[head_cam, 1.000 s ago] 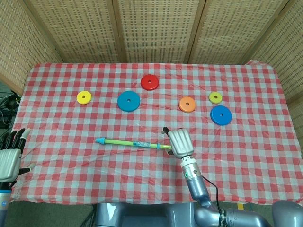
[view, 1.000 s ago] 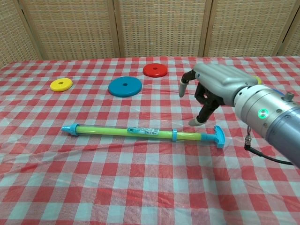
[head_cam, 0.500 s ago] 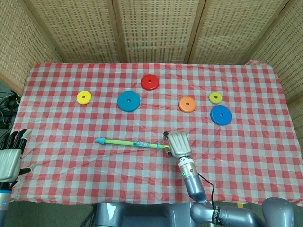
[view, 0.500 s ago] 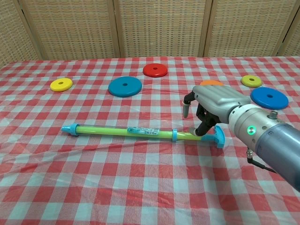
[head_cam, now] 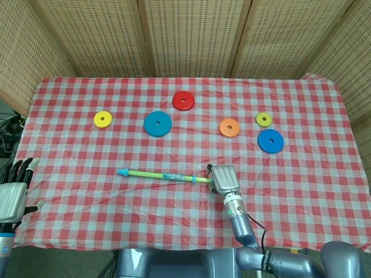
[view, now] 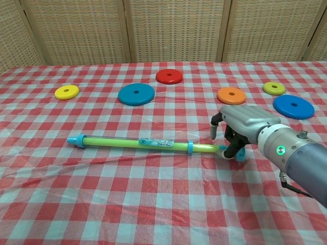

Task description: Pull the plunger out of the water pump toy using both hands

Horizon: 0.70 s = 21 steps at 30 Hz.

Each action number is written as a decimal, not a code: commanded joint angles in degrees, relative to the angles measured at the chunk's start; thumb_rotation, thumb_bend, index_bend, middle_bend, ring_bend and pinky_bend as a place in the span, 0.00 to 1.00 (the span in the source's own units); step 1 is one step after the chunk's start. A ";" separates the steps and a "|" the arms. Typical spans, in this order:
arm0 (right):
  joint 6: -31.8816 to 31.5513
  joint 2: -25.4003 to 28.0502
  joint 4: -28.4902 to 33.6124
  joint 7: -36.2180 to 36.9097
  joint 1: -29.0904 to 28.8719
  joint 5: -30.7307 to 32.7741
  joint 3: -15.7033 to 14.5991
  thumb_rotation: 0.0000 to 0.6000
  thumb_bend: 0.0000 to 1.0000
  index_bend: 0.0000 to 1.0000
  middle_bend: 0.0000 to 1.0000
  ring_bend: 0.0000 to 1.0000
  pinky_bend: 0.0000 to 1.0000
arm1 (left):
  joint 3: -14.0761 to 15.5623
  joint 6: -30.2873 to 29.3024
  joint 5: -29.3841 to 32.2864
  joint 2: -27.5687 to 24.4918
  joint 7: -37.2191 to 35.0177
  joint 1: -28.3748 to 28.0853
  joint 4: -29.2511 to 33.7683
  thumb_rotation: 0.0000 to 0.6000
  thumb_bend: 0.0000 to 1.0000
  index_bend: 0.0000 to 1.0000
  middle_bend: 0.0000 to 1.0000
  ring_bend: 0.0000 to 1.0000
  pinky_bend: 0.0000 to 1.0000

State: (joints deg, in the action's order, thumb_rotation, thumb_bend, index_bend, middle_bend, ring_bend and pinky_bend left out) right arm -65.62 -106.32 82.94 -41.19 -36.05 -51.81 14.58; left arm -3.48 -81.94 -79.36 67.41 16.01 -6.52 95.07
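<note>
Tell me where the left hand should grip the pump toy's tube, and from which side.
Probably the bare green stretch of the tube just inside its blue nozzle end, coming from above with fingers wrapping across its width. The pump toy lies flat on the tablecloth, and the right hand is already at the plunger handle. The left hand waits at the table edge.

right hand (view: 244, 122): silver shell, black fingers | wrist: green light, black cable | left hand (head_cam: 11, 197): silver, black fingers
</note>
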 commanded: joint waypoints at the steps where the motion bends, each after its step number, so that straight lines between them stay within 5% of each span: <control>1: 0.59 -0.08 -0.88 0.32 -0.17 0.82 -0.14 1.00 0.49 0.46 1.00 0.98 0.65 | 0.03 0.00 0.01 -0.02 0.04 -0.01 0.01 1.00 0.07 0.00 0.00 0.00 0.00; 9: 2.27 -0.43 -3.48 1.13 -0.56 2.97 -0.52 1.00 0.50 0.49 1.00 0.98 0.65 | 0.10 0.08 0.19 0.04 0.48 -0.12 0.17 1.00 0.07 0.00 0.00 0.00 0.00; 16: 1.67 -0.18 -3.48 4.51 -0.63 0.71 -0.25 1.00 0.54 0.72 1.00 1.00 0.66 | 0.13 0.12 0.23 -0.06 0.35 -0.20 0.41 1.00 0.07 0.00 0.00 0.00 0.00; 21: 0.04 2.76 1.01 4.67 -0.98 -0.88 1.21 1.00 0.55 0.76 1.00 1.00 0.67 | -0.10 0.74 1.09 -0.01 0.09 -0.43 0.23 1.00 0.07 0.00 0.00 0.00 0.00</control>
State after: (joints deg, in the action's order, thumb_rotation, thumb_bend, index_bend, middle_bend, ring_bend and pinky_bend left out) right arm -64.66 -104.93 82.11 -36.35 -36.82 -51.97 15.01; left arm -3.54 -81.35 -78.41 67.38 16.15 -6.89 95.36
